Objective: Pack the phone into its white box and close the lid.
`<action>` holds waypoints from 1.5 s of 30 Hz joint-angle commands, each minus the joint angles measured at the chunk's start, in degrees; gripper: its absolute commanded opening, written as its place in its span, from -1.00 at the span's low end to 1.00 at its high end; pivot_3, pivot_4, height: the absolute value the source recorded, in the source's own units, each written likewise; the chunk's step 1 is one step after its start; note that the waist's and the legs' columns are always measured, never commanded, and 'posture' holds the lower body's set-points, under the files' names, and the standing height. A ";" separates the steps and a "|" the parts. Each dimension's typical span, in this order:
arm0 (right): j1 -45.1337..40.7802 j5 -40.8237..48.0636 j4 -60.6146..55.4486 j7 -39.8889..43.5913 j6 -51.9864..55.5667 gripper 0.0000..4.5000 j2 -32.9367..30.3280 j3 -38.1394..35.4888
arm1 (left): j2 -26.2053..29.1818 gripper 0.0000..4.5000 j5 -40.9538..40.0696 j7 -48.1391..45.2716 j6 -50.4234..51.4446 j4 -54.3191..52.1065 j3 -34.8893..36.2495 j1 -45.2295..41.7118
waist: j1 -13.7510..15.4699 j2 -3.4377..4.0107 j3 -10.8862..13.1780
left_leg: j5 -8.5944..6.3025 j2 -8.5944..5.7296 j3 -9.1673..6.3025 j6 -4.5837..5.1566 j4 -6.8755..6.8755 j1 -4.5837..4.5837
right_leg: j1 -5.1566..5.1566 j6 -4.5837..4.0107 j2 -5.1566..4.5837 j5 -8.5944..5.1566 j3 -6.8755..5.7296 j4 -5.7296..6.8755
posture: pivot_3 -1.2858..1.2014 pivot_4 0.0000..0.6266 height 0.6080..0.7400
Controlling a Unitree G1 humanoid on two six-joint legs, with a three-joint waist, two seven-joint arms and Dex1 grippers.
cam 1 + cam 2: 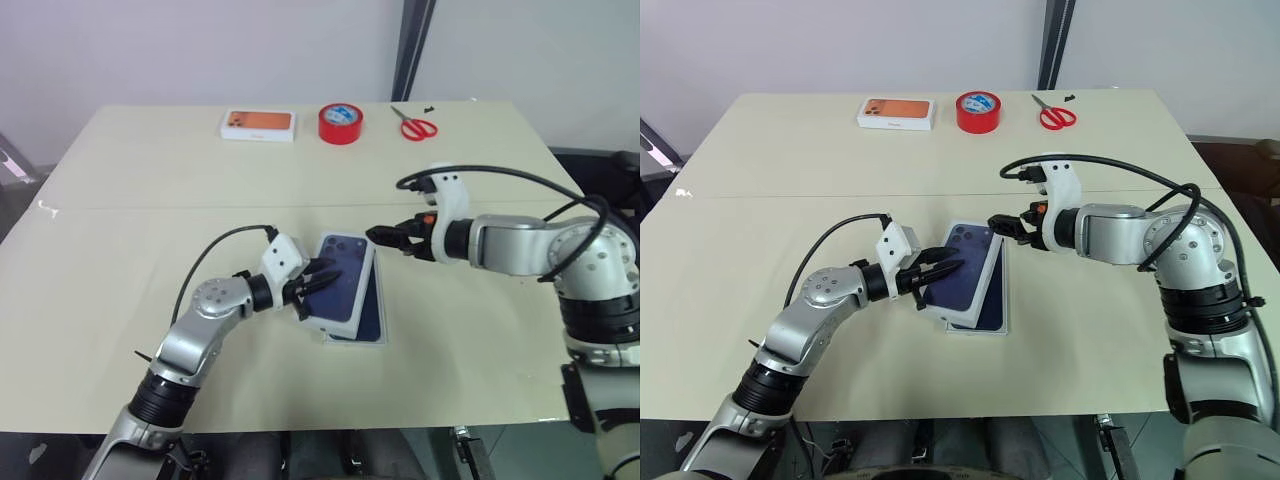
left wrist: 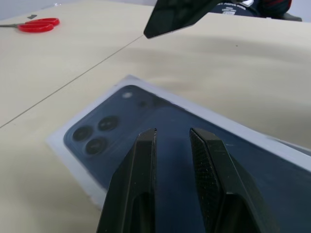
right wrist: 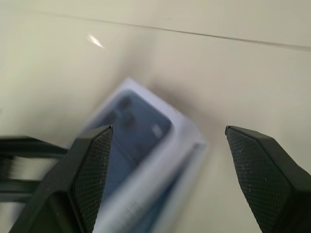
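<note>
The lid (image 1: pixel 341 277), printed face up, is laid askew over the phone (image 1: pixel 371 318) at the table's (image 1: pixel 120 250) centre. The left gripper (image 1: pixel 318 282), jaws narrowly parted and empty, is rested on the lid's nine-o'clock edge. The right gripper (image 1: pixel 388 238), jaws wide apart and empty, is held just off its two-o'clock corner.

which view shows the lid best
The left eye view: the lid shows whole, tilted over the white box, printed face up, between both arms. The right eye view shows much the same. The left wrist view gives a close look at its printed camera corner. The right wrist view shows it blurred.
</note>
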 commanded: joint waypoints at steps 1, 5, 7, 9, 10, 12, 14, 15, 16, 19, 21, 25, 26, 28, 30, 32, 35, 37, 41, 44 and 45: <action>-0.34 -12.61 -6.18 15.43 -6.43 0.12 -5.73 5.01 | -0.70 -0.50 -4.77 3.20 4.75 -3.70 6.93 -1.42 | 0.03 -0.01 0.01 | 0.00 0.00 0.00 0.00 0.00 -0.01 | 0.00 0.00 0.00 0.00 0.00 0.00 | 0.03 -0.52 0.89; 1.32 -22.13 -9.51 25.71 -11.20 -0.78 -8.96 9.02 | 1.03 -0.50 -8.82 6.57 12.10 -5.38 14.01 -1.35 | -0.19 -0.01 0.01 | 0.00 0.02 -0.04 0.00 0.00 0.02 | 0.00 0.00 0.01 0.00 -0.01 0.00 | 0.03 -0.52 0.89; 2.13 -28.36 -10.91 28.88 -13.47 -0.98 -10.35 12.24 | 3.25 -0.50 -7.65 7.68 14.99 -4.49 14.62 -1.10 | -0.15 -0.01 0.01 | 0.00 0.02 -0.04 0.00 0.00 0.02 | 0.00 0.00 0.01 0.00 -0.01 0.01 | 0.03 -0.52 0.89; 3.07 -33.73 -11.87 31.20 -15.59 -0.98 -10.93 14.68 | 5.47 -0.50 -5.64 8.36 16.68 -3.55 13.43 -0.90 | 0.01 -0.02 0.01 | 0.00 0.01 -0.04 0.00 0.00 0.02 | 0.00 0.00 0.00 0.00 -0.01 0.01 | 0.03 -0.52 0.89; 3.65 -35.72 -12.21 32.10 -16.17 -0.98 -10.71 15.61 | 6.42 -0.50 -4.81 8.53 18.03 -2.77 12.32 -0.97 | 0.10 -0.02 0.02 | 0.00 0.00 -0.04 0.00 0.01 0.02 | 0.00 0.00 0.00 0.00 -0.01 0.00 | 0.03 -0.52 0.89; 4.47 -38.47 -12.37 33.62 -16.66 -0.98 -9.91 16.27 | 7.28 -0.50 -3.98 8.65 19.88 -1.82 10.80 -1.25 | 0.29 -0.02 0.02 | 0.00 -0.02 -0.04 -0.01 0.01 0.02 | 0.00 0.00 -0.03 0.00 -0.01 0.00 | 0.03 -0.52 0.89; 5.30 -41.21 -12.64 34.70 -16.93 -0.98 -8.91 17.24 | 8.40 -0.50 -2.10 8.29 22.76 -1.27 7.12 -1.94 | 0.62 -0.03 0.02 | 0.00 -0.02 -0.04 -0.01 0.01 0.01 | 0.00 0.00 -0.03 0.00 -0.01 -0.01 | 0.03 -0.52 0.89; 5.59 -42.28 -12.95 35.04 -16.88 -0.98 -8.08 17.71 | 7.73 -0.50 -1.67 8.67 23.89 -0.72 5.65 -2.55 | 0.89 -0.03 0.02 | 0.00 -0.02 -0.04 -0.01 0.01 0.01 | 0.00 0.00 -0.04 0.00 -0.01 -0.01 | 0.03 -0.52 0.89; 5.81 -43.02 -13.28 35.32 -16.56 -0.98 -7.13 17.91 | 6.64 -0.50 -1.65 9.03 24.63 -0.47 4.69 -3.17 | 1.13 -0.03 0.02 | 0.00 -0.02 -0.04 -0.01 0.01 0.02 | 0.00 0.00 -0.04 0.00 -0.01 -0.01 | 0.03 -0.52 0.89; 6.31 -44.82 -14.09 36.16 -15.53 -0.98 -4.82 17.72 | 3.28 -0.50 -3.45 9.02 26.41 -1.27 4.05 -4.34 | 1.52 -0.03 0.02 | 0.00 -0.02 -0.04 -0.01 0.02 0.01 | 0.00 0.00 -0.05 0.00 -0.01 -0.02 | 0.03 -0.52 0.89; 6.66 -45.76 -14.77 36.55 -14.76 -0.98 -3.64 17.40 | 2.18 -0.50 -4.31 8.06 27.82 -2.49 3.24 -4.56 | 1.58 -0.04 0.02 | 0.00 -0.02 -0.04 -0.01 0.02 -0.01 | 0.00 0.00 -0.06 0.00 -0.01 -0.05 | 0.03 -0.52 0.89; 7.34 -46.78 -16.36 37.79 -13.39 -0.98 -2.61 16.14 | 2.11 -0.50 -5.70 5.70 29.21 -5.71 1.90 -4.03 | 1.41 -0.03 0.02 | 0.00 -0.02 -0.05 -0.01 0.02 0.00 | 0.00 0.00 -0.05 0.00 -0.01 -0.05 | 0.03 -0.52 0.89; 7.52 -47.02 -16.72 38.21 -13.21 -0.98 -2.71 15.79 | 2.01 -0.50 -6.20 5.22 29.56 -6.59 1.93 -3.94 | 1.39 -0.03 0.02 | 0.00 -0.02 -0.05 -0.01 0.02 0.00 | -0.01 0.00 -0.05 0.00 -0.01 -0.04 | 0.03 -0.52 0.89; 7.98 -47.65 -17.24 39.19 -13.12 -0.98 -3.29 15.09 | 1.87 -0.50 -7.33 4.44 30.49 -8.17 2.07 -3.89 | 1.42 -0.03 0.02 | 0.00 -0.02 -0.05 -0.01 0.01 0.01 | 0.00 0.00 -0.05 0.00 -0.01 -0.04 | 0.03 -0.52 0.89; 8.57 -48.22 -17.69 40.51 -13.28 -0.98 -4.27 14.28 | 1.84 -0.50 -7.71 4.09 31.07 -9.18 1.91 -4.03 | 1.51 -0.04 0.02 | 0.00 -0.02 -0.05 -0.01 0.02 0.00 | 0.00 0.00 -0.06 0.00 -0.01 -0.04 | 0.03 -0.52 0.89; 9.17 -48.65 -18.13 41.79 -13.40 -0.98 -5.19 13.53 | 1.69 -0.50 -7.70 4.16 31.63 -9.37 1.67 -4.44 | 1.53 -0.04 0.02 | 0.00 -0.02 -0.05 -0.01 0.02 0.00 | 0.00 0.00 -0.06 0.00 -0.01 -0.05 | 0.03 -0.52 0.89; 10.14 -49.14 -18.75 43.48 -13.55 -0.98 -6.33 12.93 | 1.67 -0.50 -7.77 3.81 32.06 -9.62 0.81 -4.98 | 1.45 -0.04 0.02 | 0.00 -0.03 -0.04 -0.01 0.02 0.01 | 0.00 0.00 -0.05 0.00 -0.01 -0.05 | 0.03 -0.52 0.89; 10.89 -49.53 -19.13 44.30 -13.49 -0.98 -6.74 12.70 | 1.86 -0.50 -7.53 3.62 31.99 -9.57 -0.03 -5.31 | 1.46 -0.04 0.02 | 0.00 -0.02 -0.05 -0.01 0.01 0.01 | 0.00 0.00 -0.04 0.00 -0.01 -0.04 | 0.03 -0.52 0.89; 12.23 -50.72 -19.21 44.60 -13.19 -0.98 -6.45 12.32 | 2.00 -0.50 -6.85 3.55 31.68 -8.42 -1.07 -6.01 | 1.45 -0.03 0.02 | 0.00 -0.03 -0.05 -0.01 0.02 0.01 | 0.00 0.00 -0.04 0.00 -0.01 -0.04 | 0.03 -0.52 0.89; 12.81 -51.21 -19.52 44.96 -13.09 -0.98 -6.49 12.16 | 2.11 -0.50 -6.70 3.55 31.51 -7.91 -1.25 -6.21 | 1.47 -0.04 0.02 | 0.00 -0.03 -0.05 -0.01 0.02 0.02 | 0.00 0.00 -0.04 0.00 -0.01 -0.03 | 0.03 -0.52 0.89; 12.99 -51.43 -19.57 45.06 -13.14 -0.98 -6.50 12.13 | 2.15 -0.50 -6.70 3.56 31.46 -7.80 -1.27 -6.24 | 1.50 -0.04 0.02 | 0.00 -0.03 -0.05 -0.01 0.02 0.02 | 0.00 0.00 -0.04 0.00 -0.01 -0.03 | 0.03 -0.52 0.89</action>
